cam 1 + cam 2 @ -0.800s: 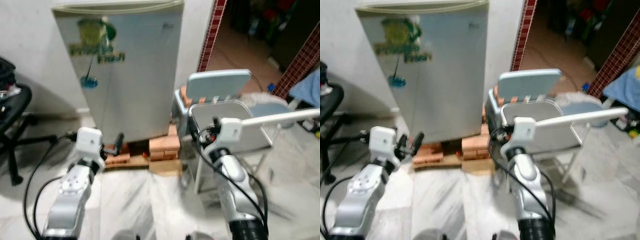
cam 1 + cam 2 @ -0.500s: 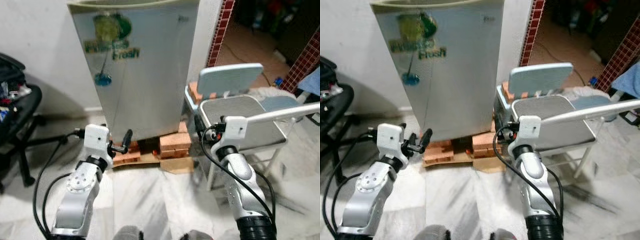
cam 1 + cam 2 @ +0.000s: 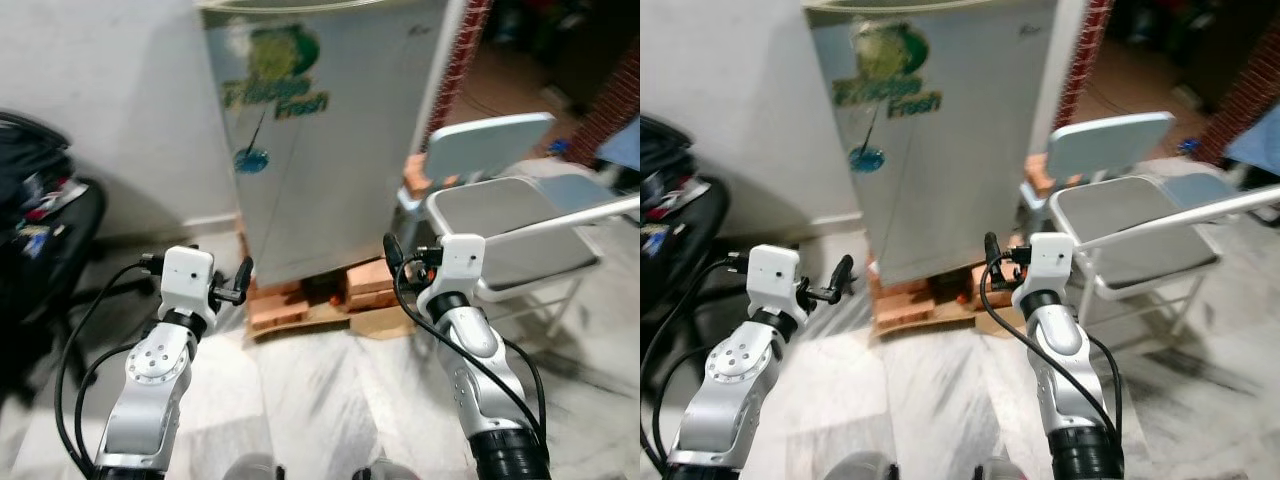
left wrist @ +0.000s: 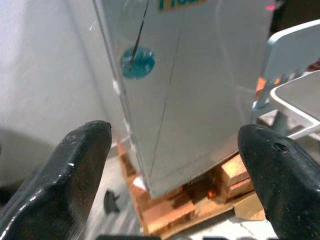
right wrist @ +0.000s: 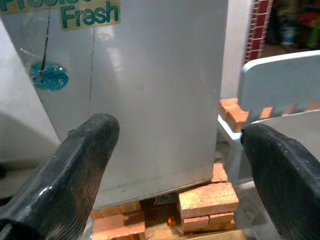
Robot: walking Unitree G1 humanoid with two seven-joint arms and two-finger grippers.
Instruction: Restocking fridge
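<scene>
Fridge [image 3: 325, 140] stands at far centre against a white wall [image 3: 100, 90], door closed, silver front with a green "Fresh" sticker [image 3: 275, 85] and a round blue sticker [image 3: 250, 160]. Its base rests on red bricks [image 3: 365, 285] laid over a wooden board [image 3: 330, 318], on a marbled white floor [image 3: 330, 400]. Just right of the fridge, a grey folding chair [image 3: 500, 215]; more bricks sit between chair back and fridge side. Far left, a dark office chair [image 3: 45, 250], blurred. Left gripper [image 4: 170, 170] raised near left, short of the fridge, fingers spread wide, nothing held. Right gripper [image 5: 175, 165] raised near right, likewise wide and empty, facing the lower door.
</scene>
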